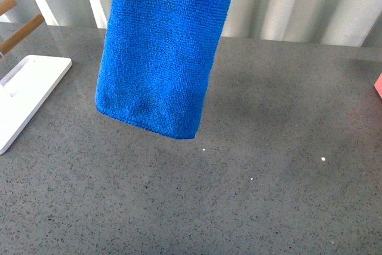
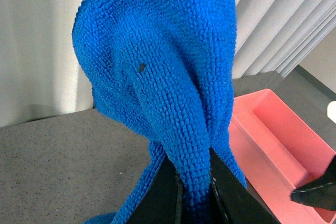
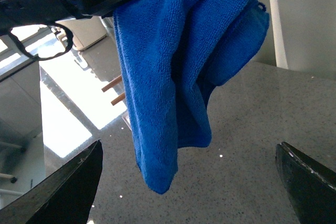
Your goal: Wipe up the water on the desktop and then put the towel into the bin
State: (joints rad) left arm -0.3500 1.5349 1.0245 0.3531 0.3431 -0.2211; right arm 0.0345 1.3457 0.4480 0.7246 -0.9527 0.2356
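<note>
1. The front view cuts off the top of the towel (image 1: 158, 58), so the grip on it is hidden there, and neither arm shows.
2. Only a sliver of the pink bin (image 2: 262, 156) shows at the front view's right edge. A dark shape over its far end in the left wrist view is too cropped to identify.
3. The left gripper (image 2: 195, 187) pinches a bunched fold of the towel tightly between its black fingers (image 2: 163, 195).
4. The right gripper (image 3: 189, 145) is spread wide with nothing between its fingers.
5. The towel is bright blue looped microfibre. It hangs in loose folds in the air above the desktop (image 1: 268, 195), outside the bin.
6. The desktop is glossy grey with fine speckles.
7. At the left lies a flat white board (image 1: 27, 94) with round wooden rods (image 1: 21, 34), partly out of frame.
</note>
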